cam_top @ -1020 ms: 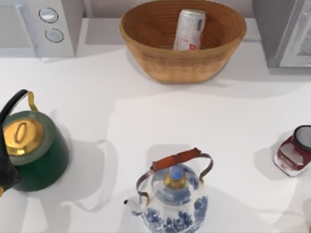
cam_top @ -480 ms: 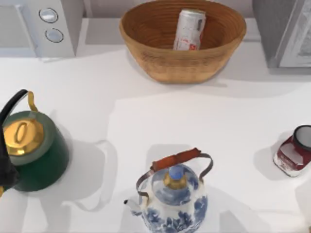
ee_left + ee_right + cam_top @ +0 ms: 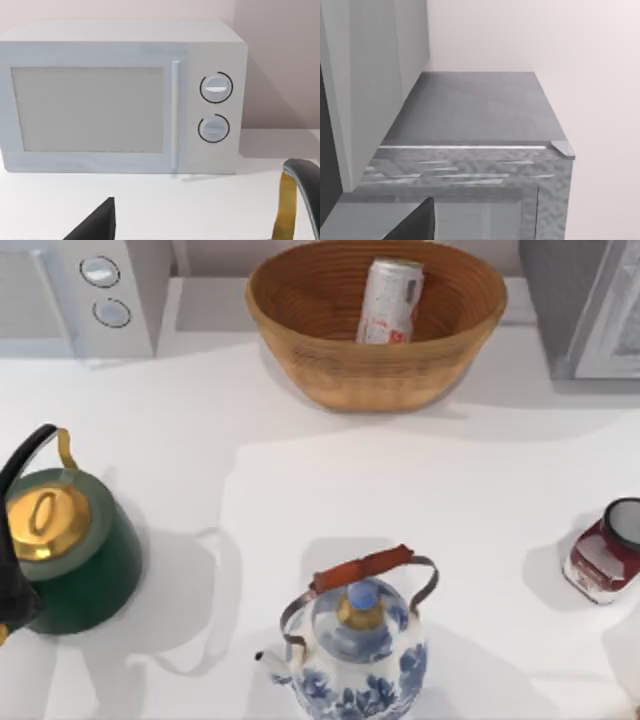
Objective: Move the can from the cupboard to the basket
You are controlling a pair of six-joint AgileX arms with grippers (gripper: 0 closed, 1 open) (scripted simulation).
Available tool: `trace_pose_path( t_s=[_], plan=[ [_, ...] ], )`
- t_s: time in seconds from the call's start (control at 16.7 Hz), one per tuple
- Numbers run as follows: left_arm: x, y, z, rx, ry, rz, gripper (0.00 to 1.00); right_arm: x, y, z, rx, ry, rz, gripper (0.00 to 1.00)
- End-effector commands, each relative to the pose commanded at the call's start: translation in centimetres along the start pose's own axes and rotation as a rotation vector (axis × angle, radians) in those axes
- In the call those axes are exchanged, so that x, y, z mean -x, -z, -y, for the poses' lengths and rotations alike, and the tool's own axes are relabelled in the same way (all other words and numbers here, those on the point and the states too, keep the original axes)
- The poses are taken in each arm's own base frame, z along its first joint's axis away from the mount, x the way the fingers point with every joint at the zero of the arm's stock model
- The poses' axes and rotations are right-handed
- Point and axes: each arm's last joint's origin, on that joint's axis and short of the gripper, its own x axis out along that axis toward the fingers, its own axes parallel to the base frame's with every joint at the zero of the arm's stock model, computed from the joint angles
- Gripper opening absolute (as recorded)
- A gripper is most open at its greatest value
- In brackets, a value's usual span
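The can (image 3: 390, 302), silver-white with red markings at its lower end, leans inside the woven basket (image 3: 300, 330) at the back middle of the table. The grey cupboard (image 3: 558, 310) stands at the back right with its pale door (image 3: 612, 325) shut. The right wrist view looks along the cupboard's grey top (image 3: 470, 110). A dark part of my right gripper (image 3: 415, 225) shows at that picture's edge, holding nothing that I can see. A dark part of my left gripper (image 3: 95, 225) shows over the table in front of the microwave.
A white microwave (image 3: 90, 290) with two knobs stands at the back left. A green kettle (image 3: 70, 550) with a gold lid is at the left, a blue-and-white kettle (image 3: 355, 650) at the front middle, and a dark red jar (image 3: 605, 555) at the right.
Only a faint shadow at the table's front right corner has shifted. The can, basket, kettles and jar stay where they were.
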Motion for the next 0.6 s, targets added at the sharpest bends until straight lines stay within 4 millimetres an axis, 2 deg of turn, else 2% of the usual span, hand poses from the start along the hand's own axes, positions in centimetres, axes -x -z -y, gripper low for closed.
trace_pose_path(
  t_s=[0.18, 0.3, 0.42, 0.6],
  plan=[
    [0.0, 0.0, 0.0, 0.000, 0.000, 0.000, 1.00, -1.8, 0.0, -1.0, -0.005, 0.006, -0.001, 1.00],
    [0.0, 0.0, 0.0, 0.000, 0.000, 0.000, 1.00, -3.8, -0.1, -2.6, -0.008, 0.006, -0.001, 1.00],
    [0.0, 0.0, 0.0, 0.000, 0.000, 0.000, 1.00, -6.1, -0.2, -5.1, -0.009, 0.003, 0.000, 1.00],
    [0.0, 0.0, 0.0, 0.000, 0.000, 0.000, 1.00, -9.1, -0.3, -10.3, -0.009, 0.001, 0.001, 1.00]
  ],
)
